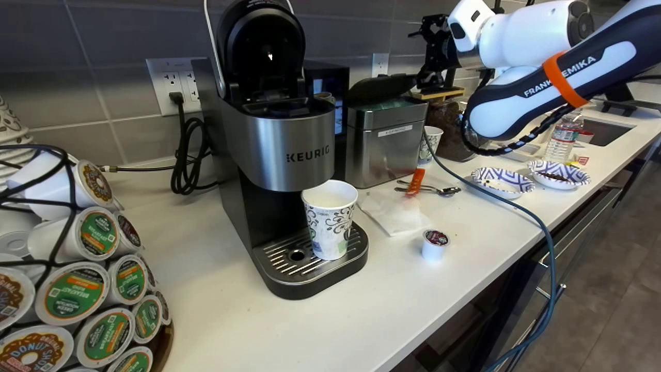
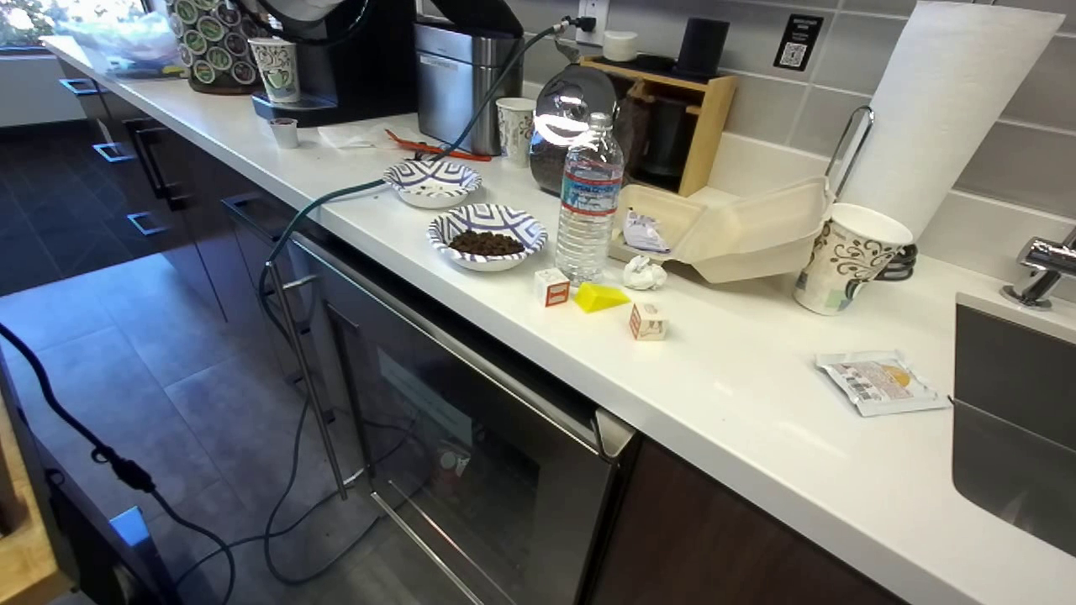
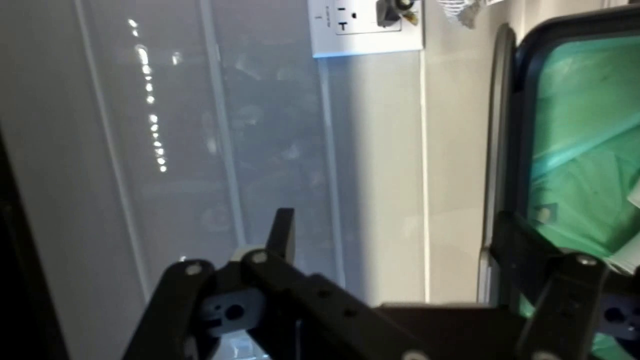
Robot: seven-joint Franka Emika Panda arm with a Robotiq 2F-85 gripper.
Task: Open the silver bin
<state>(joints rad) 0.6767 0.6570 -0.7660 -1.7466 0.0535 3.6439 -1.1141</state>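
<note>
We see the silver bin (image 1: 387, 152) standing on the desk (image 1: 217, 289) just beside the Keurig coffee maker (image 1: 289, 142), its dark lid (image 1: 379, 88) raised and its green liner (image 3: 585, 165) showing. Our fingers (image 3: 282, 232) are spread wide; in the wrist view one overlaps the bin's rim (image 3: 521, 125), whether touching we cannot tell.

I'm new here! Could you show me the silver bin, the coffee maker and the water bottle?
Silver bin (image 1: 384, 151): in an exterior view, on its steel front.
Coffee maker (image 1: 276, 144): in an exterior view, on its silver front.
Water bottle (image 2: 590, 196): in an exterior view, on its label.
</note>
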